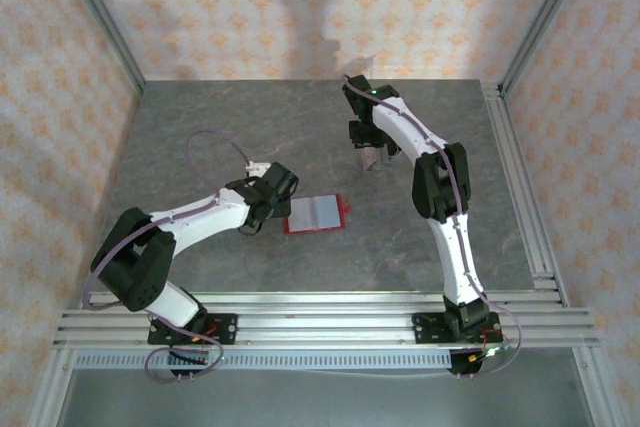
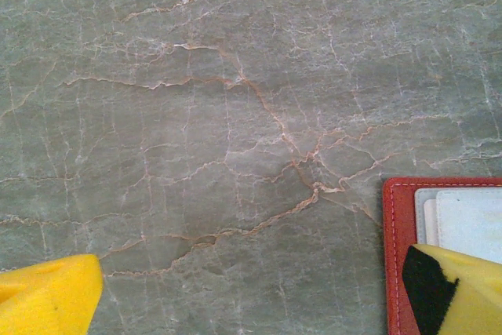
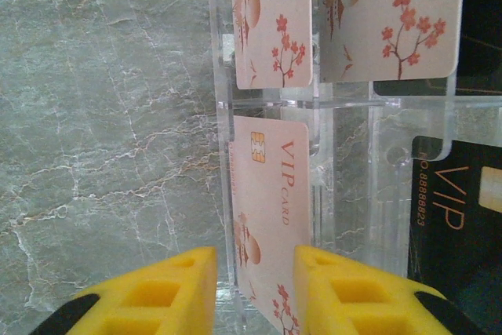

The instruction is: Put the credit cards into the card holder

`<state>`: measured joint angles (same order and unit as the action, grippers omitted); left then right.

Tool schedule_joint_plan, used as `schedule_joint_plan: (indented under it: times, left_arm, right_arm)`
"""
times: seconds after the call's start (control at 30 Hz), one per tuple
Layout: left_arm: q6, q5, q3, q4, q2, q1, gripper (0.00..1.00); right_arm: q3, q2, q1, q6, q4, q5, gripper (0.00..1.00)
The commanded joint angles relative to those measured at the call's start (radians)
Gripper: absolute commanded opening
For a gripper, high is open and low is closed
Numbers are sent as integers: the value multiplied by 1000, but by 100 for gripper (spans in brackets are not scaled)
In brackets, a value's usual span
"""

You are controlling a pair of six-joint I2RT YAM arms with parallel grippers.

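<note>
Where right hand [image 3: 255, 280] straddles pink card [image 3: 271, 186] in stand [image 3: 376, 162], grip unclear | left hand [image 2: 251, 292] open | holder [image 2: 396, 256] cut off

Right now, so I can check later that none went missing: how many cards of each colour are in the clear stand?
Pink blossom cards: 3
Black cards: 2, one mostly covered by a pink card
Total: 5

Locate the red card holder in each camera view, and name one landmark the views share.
Top external: the card holder lies open near the centre of the frame.
Left wrist: the card holder sits in the lower right corner, red edge and pale lining showing.
Right wrist: this camera faces the clear card stand.
Shared landmark: the grey veined table top.
</note>
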<state>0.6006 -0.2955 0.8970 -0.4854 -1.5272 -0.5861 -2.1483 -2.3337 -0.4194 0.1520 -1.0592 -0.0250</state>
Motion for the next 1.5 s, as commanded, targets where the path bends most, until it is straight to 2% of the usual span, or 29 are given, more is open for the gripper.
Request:
schedule_joint_plan:
  times: [0.0, 0.4, 0.97, 1.1, 1.47]
  left_arm:
    - [-14, -17, 7, 4, -10, 12, 100]
    - [-13, -21, 11, 3, -14, 11, 100]
    - [-11, -22, 13, 1, -14, 12, 100]
    - [-10, -23, 12, 1, -13, 12, 100]
    - [-14, -18, 16, 0, -13, 12, 100]
  right_arm:
    - [-13, 26, 17, -14, -34, 37, 31]
    - [35, 4, 24, -10, -8, 11, 30]
    - [33, 7, 25, -5, 5, -42, 17]
    - [31, 7, 24, -4, 4, -42, 16]
    - [13, 7, 24, -14, -10, -57, 0]
